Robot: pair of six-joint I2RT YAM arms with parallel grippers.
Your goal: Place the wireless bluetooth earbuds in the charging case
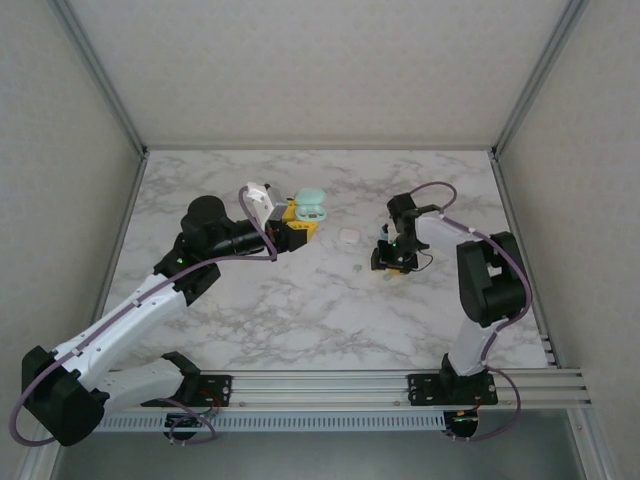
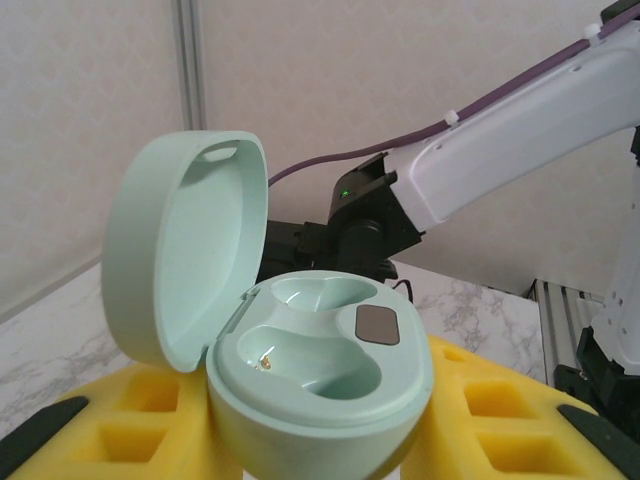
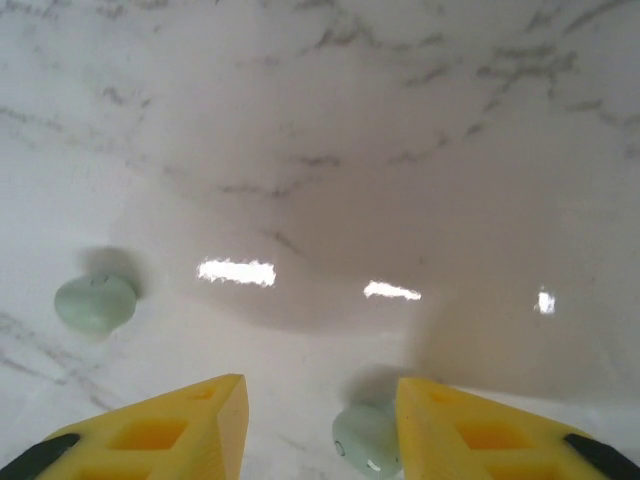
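Two arms point(image 1: 130, 315) point(image 1: 485, 285): left gripper point(image 1: 298, 222) around mint case point(image 2: 320, 370), right gripper point(image 3: 320, 430) low astride earbud point(image 3: 366, 440).

There was one mint-green, rounded plastic charging case point(image 2: 320, 400), its lid open. Two tiny mint-green pebble-like plastic earbuds point(image 3: 95, 302) lay on the single white marble-patterned table point(image 1: 300, 320), along with one small pale rounded object point(image 1: 348, 236).

Charging case point(image 2: 330, 390): mint green, rounded, gripped upright in my left claw point(image 2: 320, 455). Its lid is swung open to the left, both moulded wells are empty, and a dark patch sits beside them. Two mint-green pebble earbuds lie on the marble tabletop point(image 3: 320, 150). The first earbud point(image 3: 368, 440) lies between the parted fingers of my right claw point(image 3: 320, 430), just beside the right one. The second earbud point(image 3: 95, 303) rests apart, off to the left.
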